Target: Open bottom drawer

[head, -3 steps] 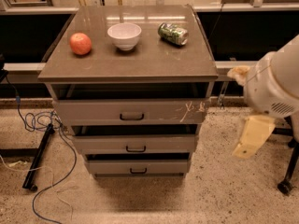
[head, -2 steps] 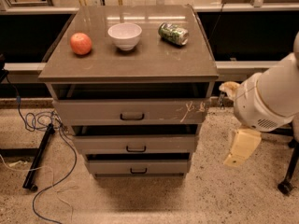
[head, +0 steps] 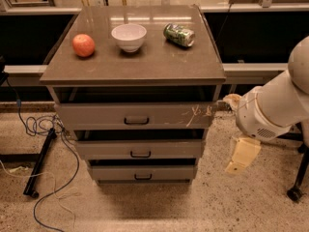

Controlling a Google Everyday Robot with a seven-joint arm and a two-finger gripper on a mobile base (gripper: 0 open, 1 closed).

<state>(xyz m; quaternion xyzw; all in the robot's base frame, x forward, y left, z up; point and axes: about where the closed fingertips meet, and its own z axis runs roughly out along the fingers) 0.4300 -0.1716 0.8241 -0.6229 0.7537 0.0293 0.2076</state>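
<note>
Hanging low off the right side of the cabinet (head: 145, 66), the gripper (head: 242, 154) is pointing down toward the floor (head: 231, 202), well apart from every drawer front. It is spread wide open. It is gripping nothing. The bulky white arm (head: 270, 108) is reaching in from the right edge, and it is likely sitting this low because its target is the lowest front of the stack.

The bottom drawer (head: 116, 173) is sitting just above the floor, under the middle drawer (head: 106, 150) and the scratched top drawer (head: 96, 116). Its front is looking closed, and its black bar handle (head: 143, 177) is lying horizontally at centre, facing the camera and untouched. So the opening is not yet starting; the arm appears to be in the approach.

On the cabinet top an apple (head: 83, 45), a white bowl (head: 128, 36) and a green can (head: 179, 35) lying on its side are resting well back from the front edge, out of the way of the pull. Cables (head: 43, 129) are trailing over the floor at the left, away from the arm's side.

To my eye the gripper is needing to swing left and turn toward the handle, keeping under the wider fronts above.
</note>
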